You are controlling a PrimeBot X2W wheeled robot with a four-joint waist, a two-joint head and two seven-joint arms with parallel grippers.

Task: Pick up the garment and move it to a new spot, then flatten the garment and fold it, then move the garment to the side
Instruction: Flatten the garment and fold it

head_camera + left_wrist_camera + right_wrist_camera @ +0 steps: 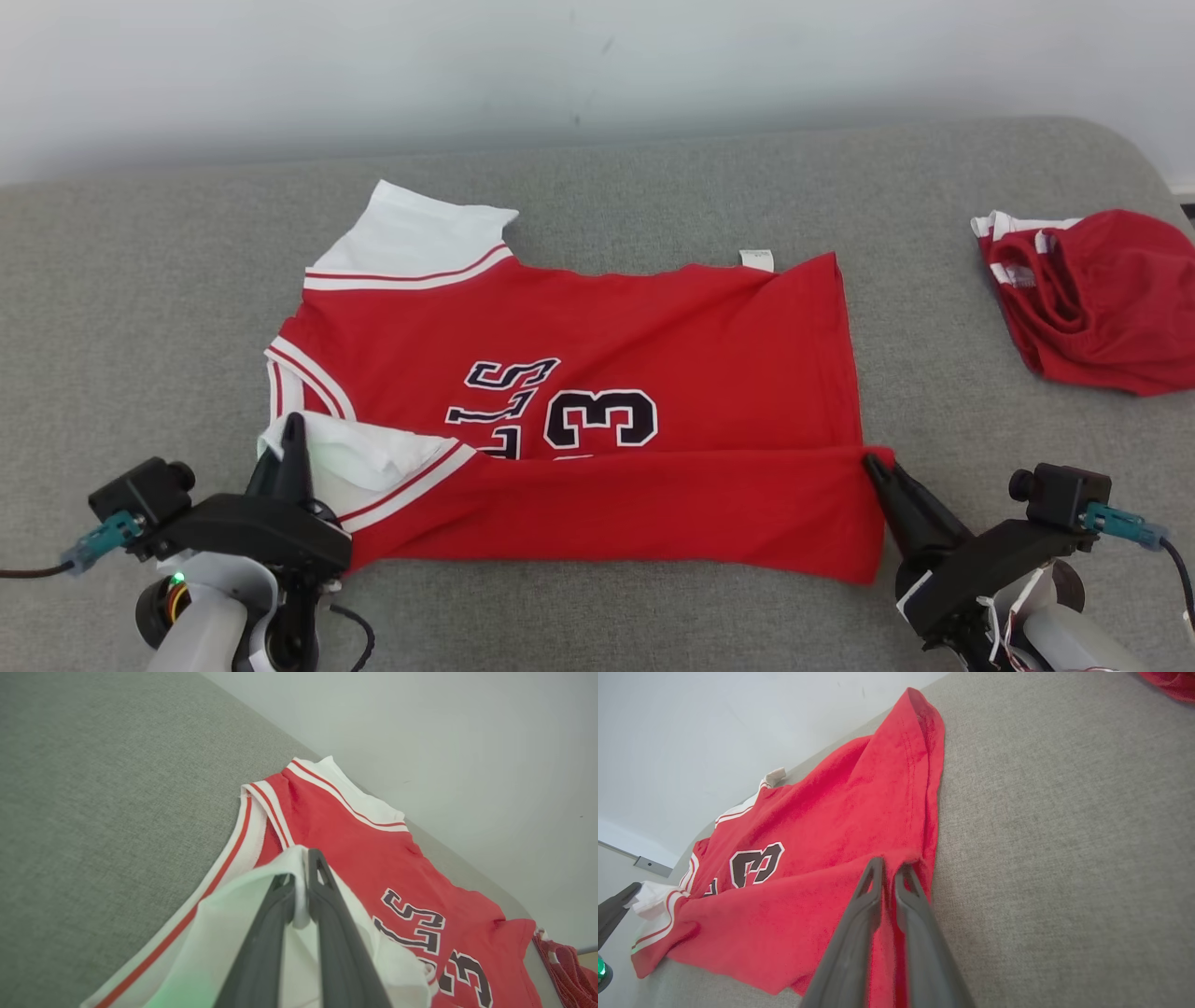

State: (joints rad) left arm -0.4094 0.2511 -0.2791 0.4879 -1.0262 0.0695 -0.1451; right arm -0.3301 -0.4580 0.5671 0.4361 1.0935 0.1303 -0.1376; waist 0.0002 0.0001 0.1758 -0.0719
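Grey fabric surface (pixel 140 280): garment (pixel 709 355) reads "LLS", "3"; left gripper (pixel 295 427), right gripper (pixel 876 463) both clamped on it.

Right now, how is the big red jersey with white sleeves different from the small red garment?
The big red jersey lies spread out; the small red garment sits crumpled. The jersey shows black letters and a 3; the small garment shows none. Both are red with white trim.

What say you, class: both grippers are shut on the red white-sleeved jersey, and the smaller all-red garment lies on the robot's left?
No. The head view shows the smaller all-red garment on the robot's right. The rest stands.
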